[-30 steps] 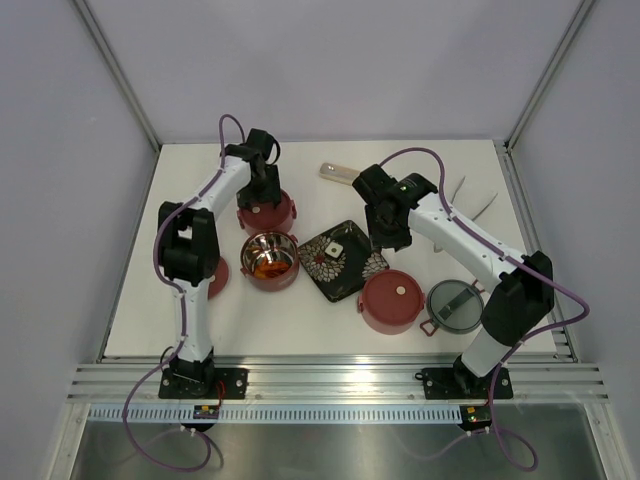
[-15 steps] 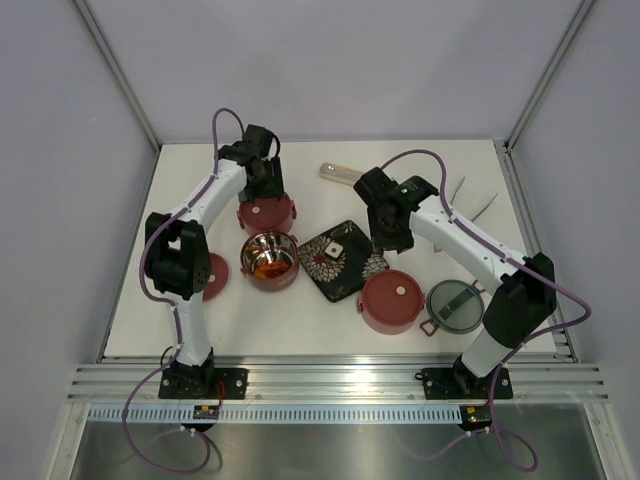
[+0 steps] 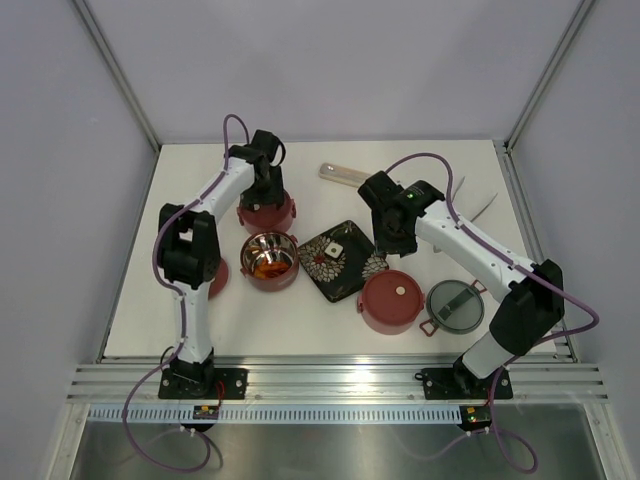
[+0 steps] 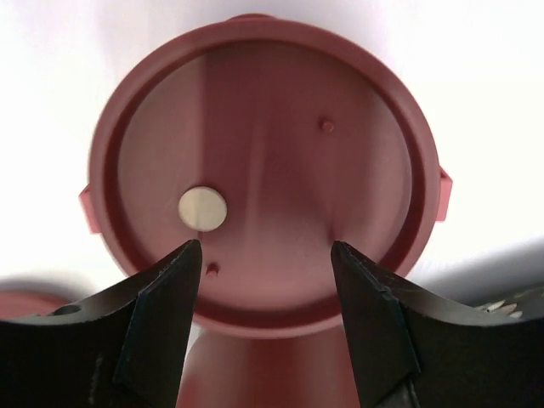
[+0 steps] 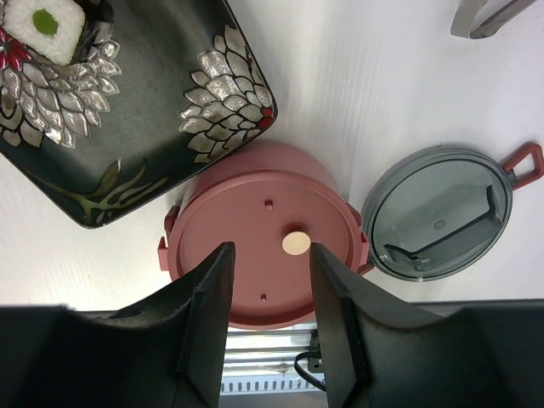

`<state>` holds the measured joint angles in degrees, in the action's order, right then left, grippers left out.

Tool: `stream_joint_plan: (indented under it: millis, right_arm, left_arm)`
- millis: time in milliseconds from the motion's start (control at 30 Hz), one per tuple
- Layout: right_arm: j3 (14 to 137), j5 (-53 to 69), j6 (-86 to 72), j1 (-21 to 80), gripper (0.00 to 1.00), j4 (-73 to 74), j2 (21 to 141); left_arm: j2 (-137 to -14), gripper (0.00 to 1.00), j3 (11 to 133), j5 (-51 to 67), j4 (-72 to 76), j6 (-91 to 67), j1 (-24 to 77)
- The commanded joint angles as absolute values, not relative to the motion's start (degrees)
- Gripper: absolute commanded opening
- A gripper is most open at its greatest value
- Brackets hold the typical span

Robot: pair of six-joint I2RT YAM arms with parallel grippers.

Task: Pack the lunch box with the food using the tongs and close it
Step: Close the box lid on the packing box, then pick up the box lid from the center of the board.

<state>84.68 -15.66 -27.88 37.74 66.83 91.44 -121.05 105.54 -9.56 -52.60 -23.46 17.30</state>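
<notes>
The lunch box stands in parts. A lidded dusty-red bowl (image 3: 266, 213) (image 4: 263, 161) is at the back left, and my left gripper (image 3: 265, 192) (image 4: 265, 255) hangs open just above its lid, holding nothing. An open bowl (image 3: 270, 259) holds orange food (image 3: 265, 266). A second lidded bowl (image 3: 390, 300) (image 5: 265, 246) sits at the front, below my open, empty right gripper (image 3: 396, 238) (image 5: 270, 255). The grey handled lid (image 3: 455, 306) (image 5: 438, 212) lies beside it. The tongs (image 3: 478, 200) (image 5: 484, 17) lie at the back right.
A black flower-patterned plate (image 3: 345, 268) (image 5: 144, 127) with a small white square (image 3: 337, 244) (image 5: 47, 25) sits mid-table. A translucent oblong case (image 3: 340, 173) lies at the back. A loose dark-red lid (image 3: 218, 280) lies partly hidden by the left arm.
The left arm's elbow swung out to the left and came back, its gripper staying over the back bowl. The right gripper has drifted slightly.
</notes>
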Motion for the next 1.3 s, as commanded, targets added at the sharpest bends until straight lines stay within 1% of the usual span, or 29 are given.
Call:
stream_joint_plan:
  millis: [0,100,200,233,400,467,633,733,833,967,1200,1267]
  right_arm:
    - [85.3,-17.6,-28.7,38.2,0.48,65.2,89.2]
    - [85.3,-17.5,-28.5,38.2,0.48,64.7,89.3]
    - [85.0,-17.5,-28.3,38.1,0.48,64.2,89.0]
    - [84.7,-17.5,-28.3,38.2,0.48,64.0,88.9]
    - [83.8,-17.2,-27.8,38.2,0.48,63.1,88.7]
    - [83.6,-16.9,-27.5,38.2,0.48,62.5,88.8]
    - [83.7,-16.2,-26.6,38.2,0.48,61.7,89.2]
    - [83.8,-15.9,-26.4,38.2,0.48,61.7,89.2]
    - [83.7,-15.8,-26.0,38.2,0.48,61.8,89.3]
    - [83.2,-15.8,-26.1,38.2,0.48,61.8,89.2]
    - [83.6,-15.3,-26.6,38.2,0.48,61.8,89.3]
    - [83.8,-15.2,-26.5,38.2,0.49,61.8,89.6]
  left_arm:
    - [-112.0,0.66,109.8,-12.0,-54.6,-22.5,17.2]
    - [-106.2,0.66,108.2,-13.7,-55.2,-23.8,17.1]
    - [-100.6,0.66,102.9,-14.5,-56.0,-26.4,15.8]
    - [-99.1,0.66,98.3,-14.7,-55.8,-27.0,15.4]
    - [-89.8,0.64,85.3,-16.6,-57.3,-31.8,12.7]
    - [-87.7,0.63,79.2,-17.1,-57.6,-34.7,11.9]
    - [-83.0,0.62,68.7,-15.9,-55.2,-39.6,9.1]
    - [-83.1,0.61,63.6,-12.8,-51.6,-40.8,6.8]
    - [-84.8,0.57,61.5,-12.0,-48.3,-40.7,5.8]
    - [-88.7,0.52,62.6,-11.9,-46.6,-40.1,5.4]
    - [-93.9,0.50,64.0,-10.7,-43.2,-38.7,5.4]
    - [-95.5,0.48,63.9,-10.7,-42.1,-38.8,5.5]
